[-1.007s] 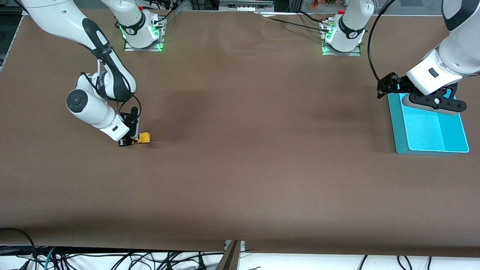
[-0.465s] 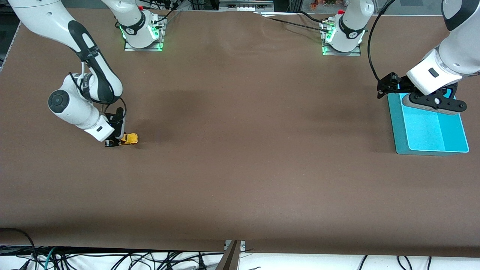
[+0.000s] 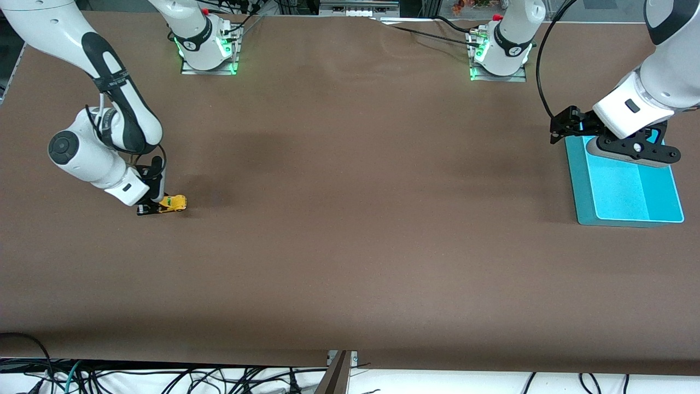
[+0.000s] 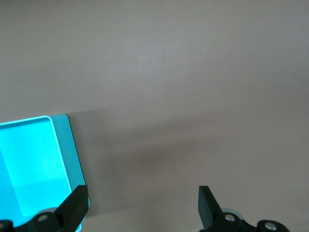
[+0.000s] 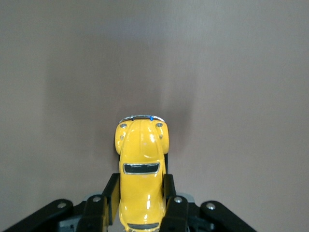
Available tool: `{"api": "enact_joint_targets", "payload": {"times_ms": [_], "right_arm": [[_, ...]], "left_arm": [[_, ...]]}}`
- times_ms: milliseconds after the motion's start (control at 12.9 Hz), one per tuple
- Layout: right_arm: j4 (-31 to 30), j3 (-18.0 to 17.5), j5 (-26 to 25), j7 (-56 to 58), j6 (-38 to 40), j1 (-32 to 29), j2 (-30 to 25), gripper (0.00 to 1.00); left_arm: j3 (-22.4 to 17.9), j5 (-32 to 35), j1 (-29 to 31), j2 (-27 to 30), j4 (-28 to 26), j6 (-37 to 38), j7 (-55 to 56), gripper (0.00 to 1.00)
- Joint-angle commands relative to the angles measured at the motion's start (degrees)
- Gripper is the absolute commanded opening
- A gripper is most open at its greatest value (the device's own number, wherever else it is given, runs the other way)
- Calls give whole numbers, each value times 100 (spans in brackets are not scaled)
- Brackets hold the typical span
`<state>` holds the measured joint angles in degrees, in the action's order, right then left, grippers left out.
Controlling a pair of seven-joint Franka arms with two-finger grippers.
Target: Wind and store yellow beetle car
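Brown felt-covered table (image 3: pixel 350 246) has wide bare room toward the left arm's end, where a shallow turquoise plastic tray (image 3: pixel 629 191) sits under the waiting left gripper (image 4: pixel 143 203), fingers spread. Right gripper (image 3: pixel 153 207) pinches the tiny yellow beetle car (image 3: pixel 174 203) on the table, nose pointing away from the fingers toward the tray.

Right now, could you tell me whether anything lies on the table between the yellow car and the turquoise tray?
Nothing visible does. The right hand is shut on the yellow beetle car at the right arm's end of the table; the turquoise tray sits at the left arm's end, under the open left hand. Only bare table shows between them.
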<state>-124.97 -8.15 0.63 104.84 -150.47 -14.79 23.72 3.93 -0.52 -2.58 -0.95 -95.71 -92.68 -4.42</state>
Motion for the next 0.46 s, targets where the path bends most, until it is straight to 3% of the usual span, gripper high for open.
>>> {"api": "enact_joint_targets", "payload": {"times_ms": [0, 387], "right_arm": [[34, 7, 69, 510, -106, -366, 378, 20], [183, 59, 69, 704, -88, -569, 458, 20]], "left_arm": [[3, 17, -24, -46, 149, 119, 82, 100], [12, 17, -24, -46, 149, 119, 82, 100]]}}
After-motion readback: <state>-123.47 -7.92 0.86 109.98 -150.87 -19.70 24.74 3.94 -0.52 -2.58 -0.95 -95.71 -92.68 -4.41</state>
